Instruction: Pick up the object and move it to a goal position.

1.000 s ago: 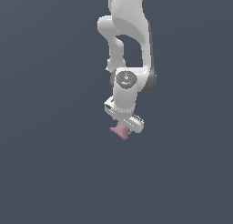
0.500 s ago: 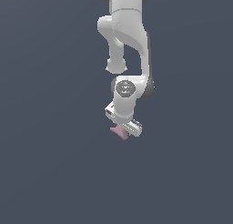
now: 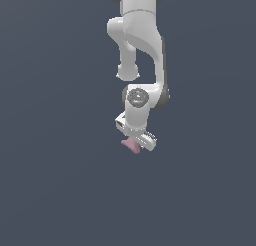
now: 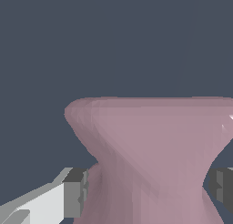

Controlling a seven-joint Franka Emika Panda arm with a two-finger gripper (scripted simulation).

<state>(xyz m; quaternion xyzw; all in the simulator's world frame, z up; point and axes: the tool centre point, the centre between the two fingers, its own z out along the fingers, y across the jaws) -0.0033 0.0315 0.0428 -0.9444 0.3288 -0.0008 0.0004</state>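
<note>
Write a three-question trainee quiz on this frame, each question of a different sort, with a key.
1. True or false: the pink object lies apart from the end effector, untouched.
2. Multiple choice: in the wrist view, where do the fingertips sit on the pink object? A) on its wide flared end B) at its pinched waist C) nowhere near it
3. Fill in: in the exterior view, the pink object shows just below the white ____ of the arm.

Key
1. False: it sits between the fingertips.
2. B: one dark pad shows on either side of the narrow middle.
3. End effector.
</note>
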